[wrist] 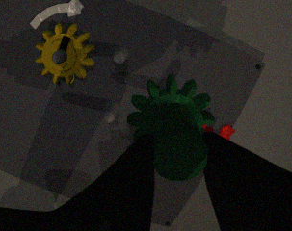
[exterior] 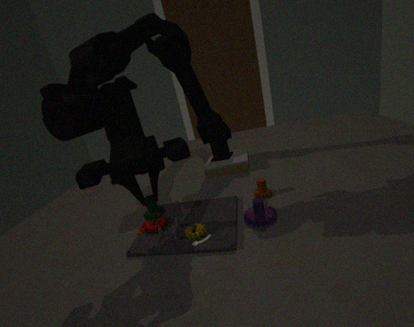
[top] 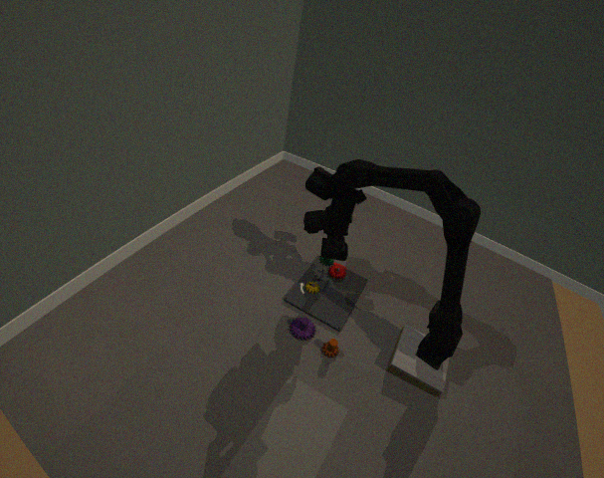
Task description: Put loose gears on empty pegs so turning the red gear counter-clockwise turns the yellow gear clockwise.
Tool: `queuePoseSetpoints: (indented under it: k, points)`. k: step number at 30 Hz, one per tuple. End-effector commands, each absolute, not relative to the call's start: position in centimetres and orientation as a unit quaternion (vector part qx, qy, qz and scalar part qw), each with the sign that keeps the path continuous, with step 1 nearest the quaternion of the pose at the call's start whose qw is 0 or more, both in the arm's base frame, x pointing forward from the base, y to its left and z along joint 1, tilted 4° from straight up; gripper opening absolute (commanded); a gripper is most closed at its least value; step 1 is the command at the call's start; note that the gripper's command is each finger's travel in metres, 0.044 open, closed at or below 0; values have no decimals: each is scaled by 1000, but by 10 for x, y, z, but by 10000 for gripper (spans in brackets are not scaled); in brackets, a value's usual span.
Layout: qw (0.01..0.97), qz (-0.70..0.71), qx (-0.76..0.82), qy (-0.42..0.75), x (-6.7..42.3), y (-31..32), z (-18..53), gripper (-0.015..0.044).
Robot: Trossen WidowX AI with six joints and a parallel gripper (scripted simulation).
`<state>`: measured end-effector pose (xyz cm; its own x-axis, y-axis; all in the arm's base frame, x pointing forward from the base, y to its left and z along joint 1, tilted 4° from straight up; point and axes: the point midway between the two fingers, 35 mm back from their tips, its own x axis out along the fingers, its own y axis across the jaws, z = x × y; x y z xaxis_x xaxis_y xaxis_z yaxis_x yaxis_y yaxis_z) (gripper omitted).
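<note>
My gripper (exterior: 150, 201) (wrist: 176, 144) is shut on the handle of the green gear (top: 326, 261) (exterior: 153, 213) (wrist: 171, 102), held upright above the board (top: 340, 306) (exterior: 221, 214) (wrist: 232, 63), close to the red gear (top: 337, 273) (exterior: 157, 225). In the wrist view the green gear mostly hides the red gear. The yellow gear (top: 311, 288) (exterior: 200, 230) (wrist: 48, 52) sits on its peg by the white arrow (exterior: 202, 240) (wrist: 52, 12). Two bare pegs show in the wrist view, one peg (wrist: 119, 57) nearer the yellow gear, another peg (wrist: 110, 117) left of the green gear. Whatever is beneath the green gear is hidden.
A purple gear (top: 302, 329) (exterior: 260, 215) stands on the table beside the board. A smaller orange gear (top: 330, 350) (exterior: 262, 192) with an upright handle stands near it. The arm's pale base block (top: 415, 372) (exterior: 228, 169) is beyond them. The scene is dim, with arm shadows across the board.
</note>
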<state>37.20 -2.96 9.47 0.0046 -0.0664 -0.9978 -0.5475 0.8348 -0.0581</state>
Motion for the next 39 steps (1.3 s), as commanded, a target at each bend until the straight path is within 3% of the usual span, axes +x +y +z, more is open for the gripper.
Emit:
queuePoseSetpoints:
  k: [1,39]
  points:
    - [671,179,-228,682,372,-31,96,0]
    - [655,224,-271,669,372,-33,66,0]
